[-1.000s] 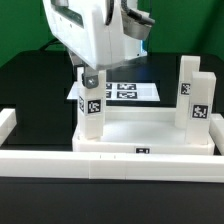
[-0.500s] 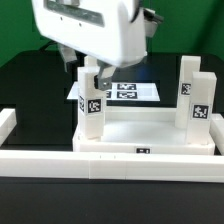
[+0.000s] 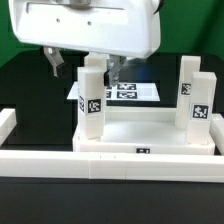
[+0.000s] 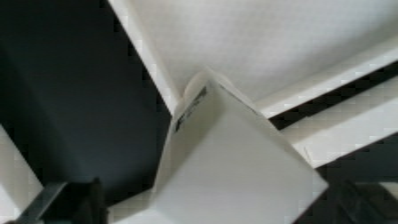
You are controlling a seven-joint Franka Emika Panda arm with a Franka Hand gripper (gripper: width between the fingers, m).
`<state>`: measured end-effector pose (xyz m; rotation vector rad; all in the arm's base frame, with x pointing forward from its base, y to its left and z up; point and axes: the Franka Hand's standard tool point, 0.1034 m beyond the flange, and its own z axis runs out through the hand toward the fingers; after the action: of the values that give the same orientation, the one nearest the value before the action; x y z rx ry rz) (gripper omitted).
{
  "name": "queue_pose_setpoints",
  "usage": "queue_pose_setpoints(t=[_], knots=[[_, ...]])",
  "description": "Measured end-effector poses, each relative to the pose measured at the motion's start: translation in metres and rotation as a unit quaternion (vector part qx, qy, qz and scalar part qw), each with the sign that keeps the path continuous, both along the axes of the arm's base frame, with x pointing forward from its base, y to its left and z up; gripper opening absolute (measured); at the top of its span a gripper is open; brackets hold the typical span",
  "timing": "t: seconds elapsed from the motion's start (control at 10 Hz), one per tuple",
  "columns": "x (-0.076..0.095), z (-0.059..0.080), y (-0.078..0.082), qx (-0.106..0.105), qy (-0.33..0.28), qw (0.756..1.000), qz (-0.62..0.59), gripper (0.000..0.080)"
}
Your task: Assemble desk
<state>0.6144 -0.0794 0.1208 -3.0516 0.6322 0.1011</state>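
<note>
Both jaws stand wide apart, seemingly clear of the leg (image 3: 93, 95).

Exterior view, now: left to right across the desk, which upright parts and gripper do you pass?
Open gripper's dark finger → short square white tagged leg under the gripper → tall white tagged leg → shorter white tagged leg beside it; all stand on the large white rectangular desk top.

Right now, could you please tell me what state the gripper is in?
Gripper: open, holding nothing; its fingers straddle the upright desk leg without gripping it.
</note>
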Motion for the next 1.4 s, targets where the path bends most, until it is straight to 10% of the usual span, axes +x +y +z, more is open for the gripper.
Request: queue_pose_setpoints(t=[1.2,1.4], knots=[[-0.0016,-0.007,0.0007,-0.007,-0.012,0.935,0.355,0.0649],[-0.0016,-0.0071,0.0005,-0.008,-0.012,0.936,0.351,0.052]])
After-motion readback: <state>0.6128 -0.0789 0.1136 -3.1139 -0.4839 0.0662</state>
